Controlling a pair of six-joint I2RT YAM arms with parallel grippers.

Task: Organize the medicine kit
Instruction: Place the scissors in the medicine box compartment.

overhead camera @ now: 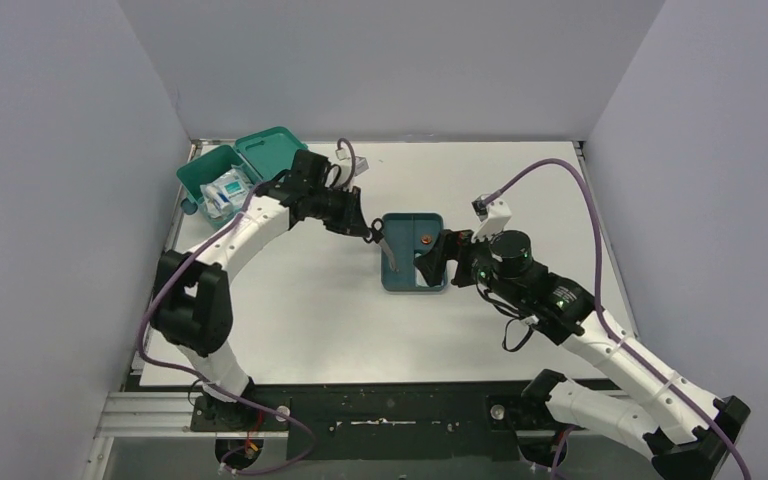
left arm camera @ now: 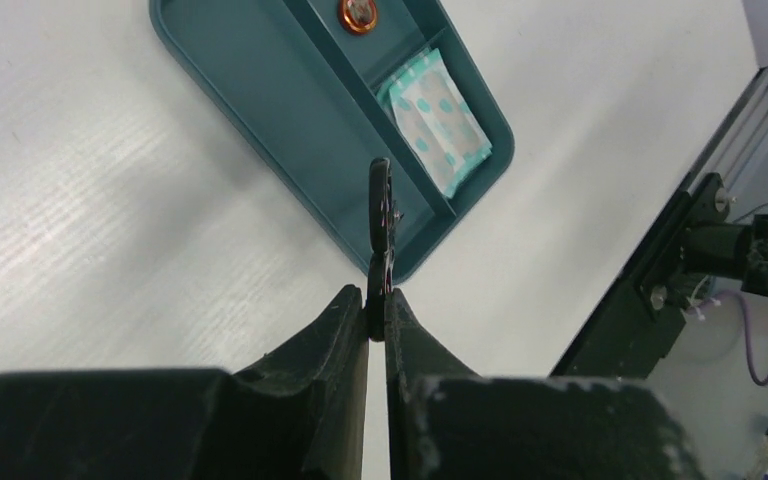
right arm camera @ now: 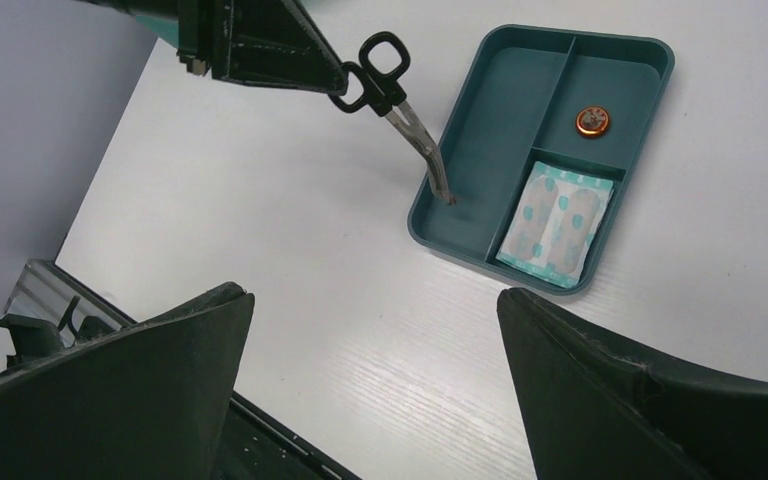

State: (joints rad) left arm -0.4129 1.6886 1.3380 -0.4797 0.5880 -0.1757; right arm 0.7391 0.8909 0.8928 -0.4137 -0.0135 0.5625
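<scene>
Since the left tool grips the scissors by their black handles, their tip hangs down into the long part of the tray, the right tool beside it is wide open and holds nothing, and the medicine kit sits open at the far left corner of the tabletop.

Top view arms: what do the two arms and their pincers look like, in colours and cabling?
The left arm and right arm match: white link shells and black joint housings. A purple cable runs along each. The left pincer and right pincer are black, with wedge-shaped fingers.
</scene>
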